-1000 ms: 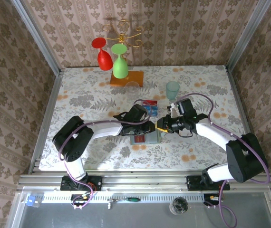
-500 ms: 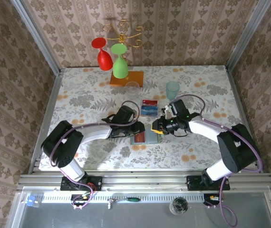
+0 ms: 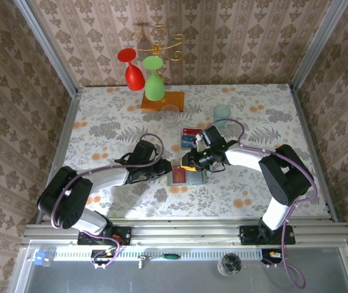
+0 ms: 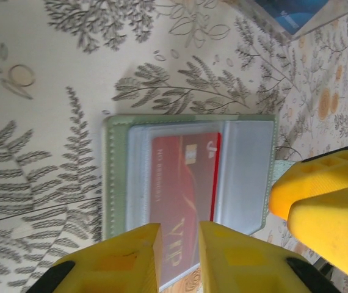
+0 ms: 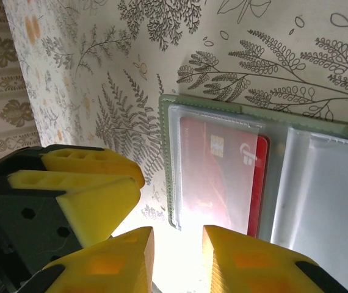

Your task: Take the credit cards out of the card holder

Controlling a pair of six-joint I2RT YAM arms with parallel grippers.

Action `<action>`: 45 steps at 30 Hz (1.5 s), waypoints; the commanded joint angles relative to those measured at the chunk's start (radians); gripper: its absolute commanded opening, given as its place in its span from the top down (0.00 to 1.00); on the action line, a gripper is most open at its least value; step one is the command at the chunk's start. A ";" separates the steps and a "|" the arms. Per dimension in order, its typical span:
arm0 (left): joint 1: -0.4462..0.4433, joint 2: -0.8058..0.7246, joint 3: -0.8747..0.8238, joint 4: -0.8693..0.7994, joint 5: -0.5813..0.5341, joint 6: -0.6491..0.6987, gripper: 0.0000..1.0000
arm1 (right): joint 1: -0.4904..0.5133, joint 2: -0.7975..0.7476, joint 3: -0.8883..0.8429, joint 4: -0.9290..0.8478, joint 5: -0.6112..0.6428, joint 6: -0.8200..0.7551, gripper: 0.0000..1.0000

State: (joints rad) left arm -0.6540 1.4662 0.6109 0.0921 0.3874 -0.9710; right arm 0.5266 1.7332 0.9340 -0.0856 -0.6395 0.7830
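Observation:
The card holder (image 3: 193, 178) lies open and flat on the patterned table, pale grey-green with clear sleeves (image 4: 110, 177) (image 5: 320, 183). One of the credit cards, the red one (image 4: 183, 177) (image 5: 220, 171), sits inside a sleeve. A blue card (image 3: 187, 142) (image 4: 296, 11) lies on the table behind the holder. My left gripper (image 3: 166, 168) (image 4: 180, 229) hovers over the holder's left edge, its jaws a narrow gap apart with nothing between them. My right gripper (image 3: 187, 165) (image 5: 177, 235) faces it from the right above the red card's panel, also narrowly open and empty. The two grippers' fingertips are close together.
A small red item (image 3: 192, 130) lies by the blue card. A pale teal cup (image 3: 221, 114) and a clear glass (image 3: 171, 112) stand further back. An orange wooden base (image 3: 162, 101) holds a red wine glass (image 3: 131, 70) and a green one (image 3: 154, 82).
Both grippers have slid left along the table. The left one drew back to the holder's left edge and the right one came over the holder. The holder has stayed put.

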 commanded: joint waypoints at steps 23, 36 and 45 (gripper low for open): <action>0.008 0.037 -0.011 0.035 0.036 0.020 0.81 | 0.000 0.123 -0.057 0.048 0.060 -0.037 0.74; 0.004 0.042 -0.010 0.039 0.036 0.021 0.83 | 0.000 0.077 -0.034 0.024 0.052 -0.033 0.74; -0.004 0.063 -0.010 0.063 0.042 0.016 0.89 | 0.001 0.023 -0.009 -0.003 0.049 -0.025 0.74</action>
State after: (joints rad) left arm -0.6533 1.5112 0.5980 0.1299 0.4152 -0.9714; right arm 0.5266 1.7962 0.8974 -0.0528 -0.6106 0.7601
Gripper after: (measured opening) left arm 0.120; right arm 0.262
